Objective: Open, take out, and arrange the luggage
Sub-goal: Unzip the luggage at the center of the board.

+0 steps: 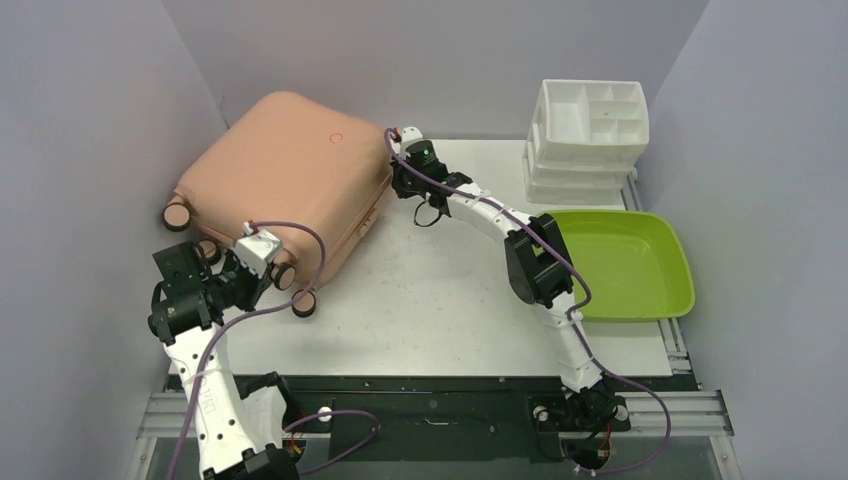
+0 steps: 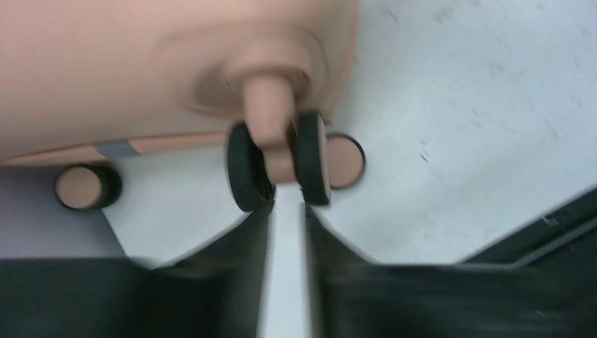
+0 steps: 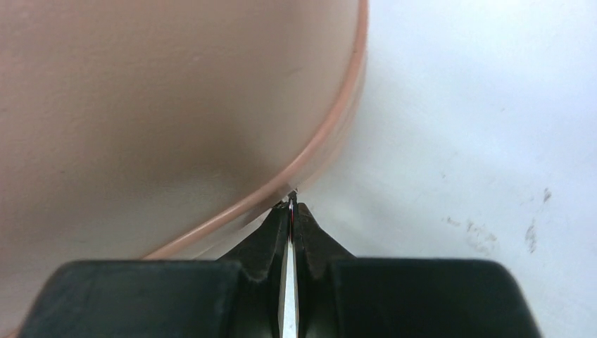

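luggage [image 1: 285, 170] is lying flat and closed on the far-left part of the table [image 1: 440, 290], broad shell facing up. its long axis is running from near-left to far-right, with the wheeled end pointing near-left toward the left arm.

left gripper [image 2: 286, 208] is sitting right at one caster [image 2: 278, 158] on that end. its fingers are standing narrowly apart, tips meeting the twin wheels. can't tell whether they are pinching it.

right gripper [image 3: 291, 205] is reaching to the luggage's right edge near the far corner, tips touching the seam [image 3: 331, 134]. its fingers are pressing together on a small metal tab [image 3: 291, 199] there.
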`<state>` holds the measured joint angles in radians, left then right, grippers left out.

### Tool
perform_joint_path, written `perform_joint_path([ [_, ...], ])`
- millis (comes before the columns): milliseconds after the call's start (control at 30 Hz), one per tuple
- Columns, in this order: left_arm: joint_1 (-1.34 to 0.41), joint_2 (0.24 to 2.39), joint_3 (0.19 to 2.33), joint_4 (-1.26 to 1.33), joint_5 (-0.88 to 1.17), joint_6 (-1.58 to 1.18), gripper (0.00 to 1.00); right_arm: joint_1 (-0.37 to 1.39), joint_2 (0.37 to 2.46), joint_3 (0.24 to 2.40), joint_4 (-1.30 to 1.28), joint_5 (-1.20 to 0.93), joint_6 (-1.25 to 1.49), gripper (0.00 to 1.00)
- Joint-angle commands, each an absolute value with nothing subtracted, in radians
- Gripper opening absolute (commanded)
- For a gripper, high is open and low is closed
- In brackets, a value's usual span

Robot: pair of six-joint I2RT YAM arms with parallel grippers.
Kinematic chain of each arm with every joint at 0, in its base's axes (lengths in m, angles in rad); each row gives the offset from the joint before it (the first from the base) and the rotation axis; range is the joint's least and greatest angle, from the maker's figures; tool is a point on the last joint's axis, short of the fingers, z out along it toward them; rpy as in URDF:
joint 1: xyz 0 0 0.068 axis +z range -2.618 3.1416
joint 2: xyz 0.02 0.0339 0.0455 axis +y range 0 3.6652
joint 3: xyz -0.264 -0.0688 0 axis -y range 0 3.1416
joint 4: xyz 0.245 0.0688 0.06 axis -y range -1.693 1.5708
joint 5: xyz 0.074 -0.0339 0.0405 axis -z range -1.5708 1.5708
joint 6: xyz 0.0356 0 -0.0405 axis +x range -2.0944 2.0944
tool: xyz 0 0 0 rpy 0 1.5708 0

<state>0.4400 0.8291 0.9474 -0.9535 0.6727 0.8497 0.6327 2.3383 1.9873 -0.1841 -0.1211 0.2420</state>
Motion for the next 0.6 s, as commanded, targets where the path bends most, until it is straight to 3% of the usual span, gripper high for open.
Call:
perform_joint_path([
  [0,0.456,0.805,0.958,-1.288,0.648,0.971,0.00,0.538,2.356,2.047,-0.045,0.011,0.207,0.00],
  [267,0.456,0.778,0.923,-1.101,0.611,0.831,0.00,0.502,2.207,1.811,0.146,-0.018,0.244,0.00],
  [567,0.458,0.817,0.929,-0.866,0.584,0.644,0.00,0.409,2.078,1.625,0.136,0.021,0.315,0.00],
])
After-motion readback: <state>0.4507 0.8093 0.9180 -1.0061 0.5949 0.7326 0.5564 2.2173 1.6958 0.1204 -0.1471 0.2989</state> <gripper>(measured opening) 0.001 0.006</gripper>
